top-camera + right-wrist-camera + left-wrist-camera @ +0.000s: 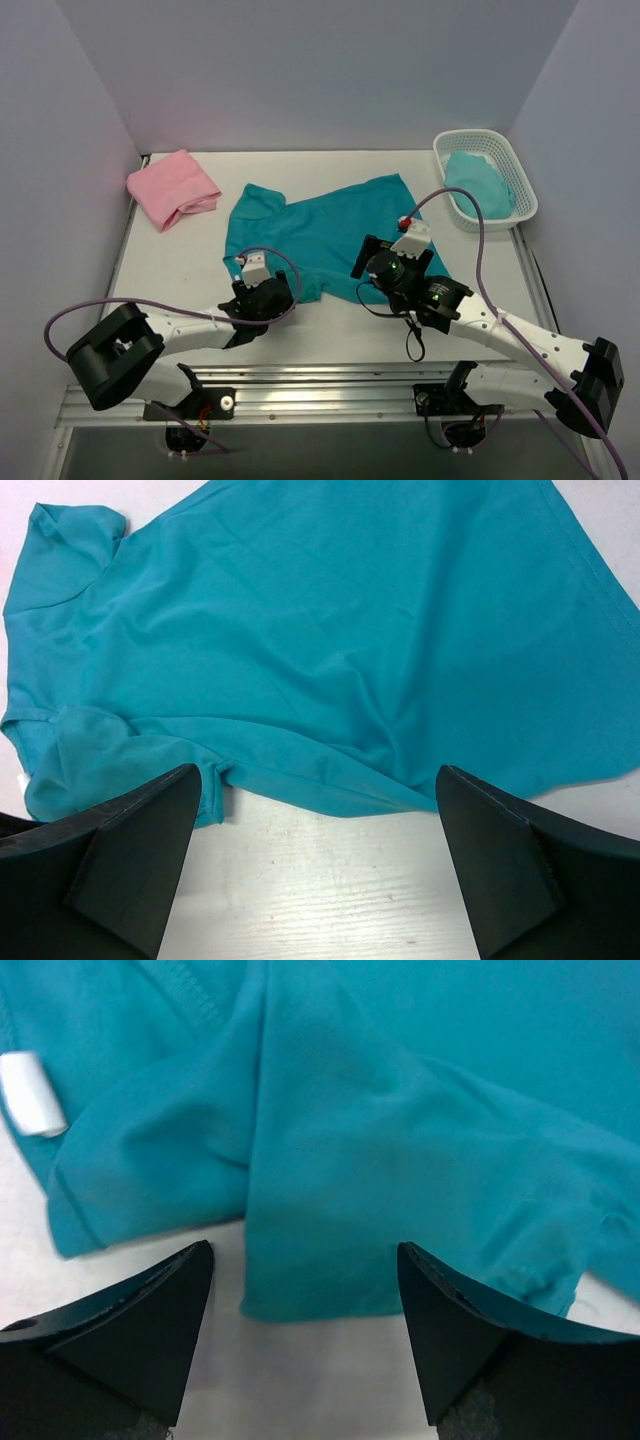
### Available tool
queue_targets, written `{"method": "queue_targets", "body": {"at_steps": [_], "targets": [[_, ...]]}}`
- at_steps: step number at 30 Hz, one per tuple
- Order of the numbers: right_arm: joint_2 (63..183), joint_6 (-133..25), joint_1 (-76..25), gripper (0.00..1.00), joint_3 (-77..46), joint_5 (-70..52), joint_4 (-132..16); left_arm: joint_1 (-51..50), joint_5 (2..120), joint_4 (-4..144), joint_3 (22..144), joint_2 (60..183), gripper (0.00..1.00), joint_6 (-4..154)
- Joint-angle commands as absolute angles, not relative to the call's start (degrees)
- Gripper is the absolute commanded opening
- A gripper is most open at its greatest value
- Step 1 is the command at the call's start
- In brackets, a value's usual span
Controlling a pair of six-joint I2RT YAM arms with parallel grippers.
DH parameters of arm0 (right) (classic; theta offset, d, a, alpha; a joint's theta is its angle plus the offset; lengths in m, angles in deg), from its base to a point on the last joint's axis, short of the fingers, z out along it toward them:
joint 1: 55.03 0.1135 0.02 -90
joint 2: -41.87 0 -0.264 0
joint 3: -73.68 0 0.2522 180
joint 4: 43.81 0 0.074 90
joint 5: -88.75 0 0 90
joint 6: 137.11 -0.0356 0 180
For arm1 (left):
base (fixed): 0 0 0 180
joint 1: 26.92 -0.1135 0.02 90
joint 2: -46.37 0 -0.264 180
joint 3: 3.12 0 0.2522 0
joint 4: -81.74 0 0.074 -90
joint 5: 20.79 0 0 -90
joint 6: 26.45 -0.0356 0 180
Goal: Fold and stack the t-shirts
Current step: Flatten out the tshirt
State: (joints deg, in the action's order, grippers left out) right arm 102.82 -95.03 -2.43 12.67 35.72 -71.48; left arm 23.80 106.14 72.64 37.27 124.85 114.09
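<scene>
We judge the teal t-shirt [330, 230], centre frame, mid-flattening; left gripper [303, 1250] and right gripper [318, 770] gape empty; next, pinch its lower edge

Left arm [180, 325] and right arm [520, 345] are white tubes with black joints, each trailing a lilac cable [150, 303]. White camera boxes [255, 268] top the wrists; green lights [395, 268] glow at 7 o'clock from the right one. Left gripper [302, 1250] and right gripper [320, 770] have matte black wedge fingers [120, 1330].
</scene>
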Motion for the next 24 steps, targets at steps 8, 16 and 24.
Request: {"method": "queue_targets", "body": {"at_steps": [8,16,24], "targets": [[104.7,-94.8,-2.6,1.0,12.4,38.2,-70.5,23.1,97.8,78.8,38.2,130.4,0.03,114.1],[104.6,-95.2,-2.7,1.0,12.9,38.1,-70.4,28.8,102.3,60.6,41.5,117.1,0.02,116.5],[104.5,-95.5,-2.8,1.0,13.3,37.5,-69.6,33.1,102.2,42.8,45.7,102.7,0.02,118.7]]}}
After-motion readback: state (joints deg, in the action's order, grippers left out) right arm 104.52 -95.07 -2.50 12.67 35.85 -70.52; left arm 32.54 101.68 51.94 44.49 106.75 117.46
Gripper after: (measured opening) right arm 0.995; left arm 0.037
